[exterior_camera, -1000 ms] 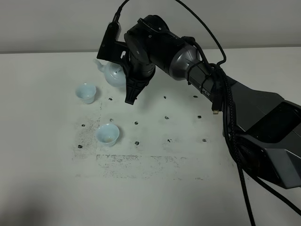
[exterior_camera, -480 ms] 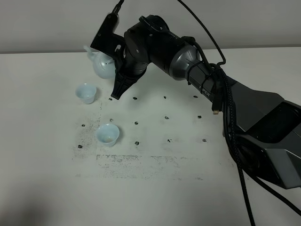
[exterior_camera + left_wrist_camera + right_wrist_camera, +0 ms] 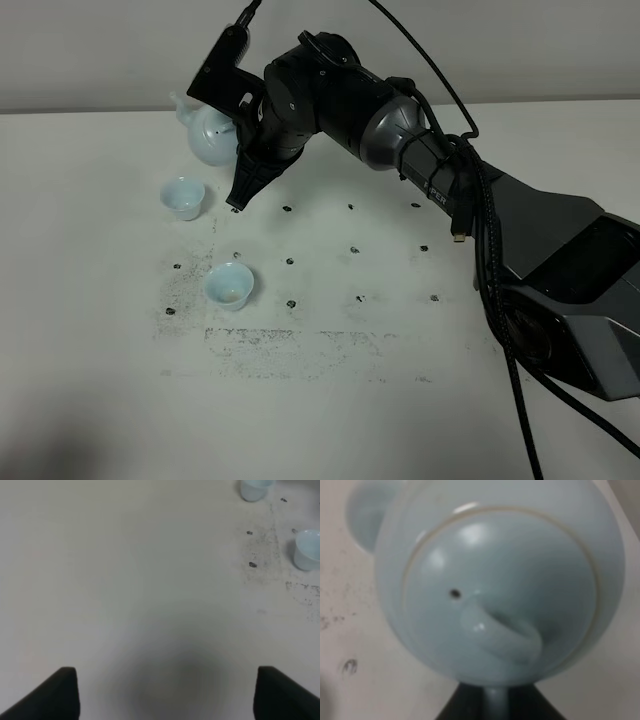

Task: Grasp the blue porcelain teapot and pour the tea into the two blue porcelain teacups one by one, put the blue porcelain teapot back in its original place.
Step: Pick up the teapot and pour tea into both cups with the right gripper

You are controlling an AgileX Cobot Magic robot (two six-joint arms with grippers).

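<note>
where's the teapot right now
The teapot is at the far left of the table in the high view, held by the right gripper, just beyond the farther cup.

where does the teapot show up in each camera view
Exterior high: the blue porcelain teapot is upper left, beyond the farther teacup.
Left wrist: not in it.
Right wrist: it fills the picture, its lid toward the camera.
Shared landmark: the dark specks on the white table appear in all three.
</note>
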